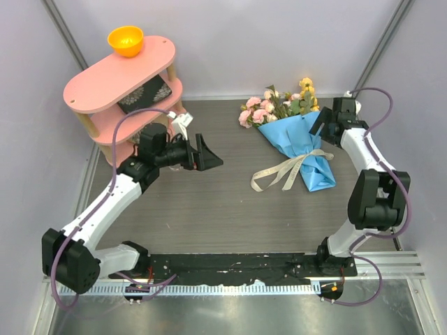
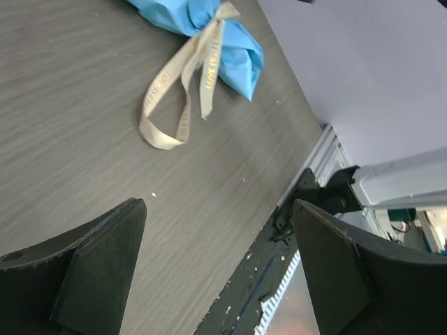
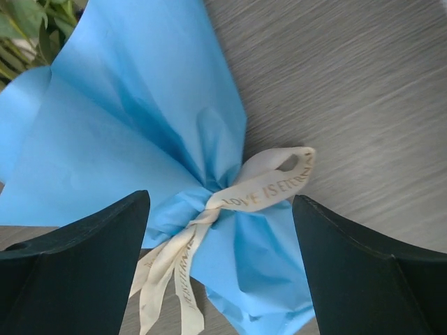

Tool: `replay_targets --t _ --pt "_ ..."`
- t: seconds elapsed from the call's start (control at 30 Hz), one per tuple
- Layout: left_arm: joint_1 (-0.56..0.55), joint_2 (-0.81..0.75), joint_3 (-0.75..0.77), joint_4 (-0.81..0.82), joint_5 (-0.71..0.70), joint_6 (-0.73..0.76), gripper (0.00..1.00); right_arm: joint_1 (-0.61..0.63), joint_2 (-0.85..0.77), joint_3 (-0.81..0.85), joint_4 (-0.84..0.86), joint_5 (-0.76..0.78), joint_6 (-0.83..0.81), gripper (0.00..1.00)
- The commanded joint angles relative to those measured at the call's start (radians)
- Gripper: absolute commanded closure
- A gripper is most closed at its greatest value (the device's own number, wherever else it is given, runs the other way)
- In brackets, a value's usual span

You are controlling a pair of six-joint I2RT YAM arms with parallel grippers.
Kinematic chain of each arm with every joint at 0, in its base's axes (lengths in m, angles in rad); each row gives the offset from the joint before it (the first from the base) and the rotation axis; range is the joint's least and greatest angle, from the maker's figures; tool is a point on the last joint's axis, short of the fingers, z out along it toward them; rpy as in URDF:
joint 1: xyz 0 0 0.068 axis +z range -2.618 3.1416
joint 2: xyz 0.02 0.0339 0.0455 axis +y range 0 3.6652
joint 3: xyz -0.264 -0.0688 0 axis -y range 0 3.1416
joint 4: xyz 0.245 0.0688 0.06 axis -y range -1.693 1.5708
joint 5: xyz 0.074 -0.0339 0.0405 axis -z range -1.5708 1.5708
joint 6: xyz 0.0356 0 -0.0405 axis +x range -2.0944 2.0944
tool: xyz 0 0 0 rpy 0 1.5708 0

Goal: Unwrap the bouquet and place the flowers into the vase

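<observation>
The bouquet point(image 1: 297, 145) lies on the dark table at the right, its blue paper cone tied with a cream ribbon point(image 1: 283, 171). Pink, cream and yellow flowers point(image 1: 276, 105) stick out at its far end. My right gripper point(image 1: 320, 127) hovers open at the cone's right side. In the right wrist view this gripper point(image 3: 220, 199) straddles the tied neck point(image 3: 209, 192) without touching it. My left gripper point(image 1: 207, 155) is open over bare table left of the bouquet, nothing between its fingers point(image 2: 218, 206). A small clear thing by the shelf point(image 1: 183, 124) looks like the vase.
A pink three-tier shelf point(image 1: 119, 80) stands at the back left with an orange bowl point(image 1: 126, 40) on top and a dark patterned item point(image 1: 145, 94) on the middle tier. The ribbon tails point(image 2: 183, 91) trail toward the table's near edge point(image 2: 279, 258).
</observation>
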Motion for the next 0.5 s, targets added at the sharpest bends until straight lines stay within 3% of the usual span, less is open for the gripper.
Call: replay_targets --t 0.0,0.1,0.2,0.33,0.4,0.47 --pt "-0.077 0.026 0.005 0.133 0.077 -0.015 0.11 0.039 0.048 0.033 0.050 -0.147 0.011 0.12" --pt "-0.132 0.061 0.015 0.133 0.074 -0.001 0.16 0.180 0.013 -0.010 0.031 -0.016 0.011 0.12" --pt "-0.195 0.090 0.021 0.135 0.041 0.029 0.18 0.290 -0.037 -0.062 -0.035 0.153 0.132 0.16" --pt "-0.263 0.136 0.033 0.135 -0.026 0.045 0.18 0.341 -0.103 -0.181 -0.023 0.162 0.361 0.22" --pt "-0.303 0.162 0.045 0.135 -0.061 0.043 0.18 0.337 -0.139 -0.275 0.073 0.142 0.476 0.35" --pt "-0.350 0.175 0.054 0.135 -0.113 0.051 0.18 0.337 -0.160 -0.303 0.109 0.154 0.517 0.42"
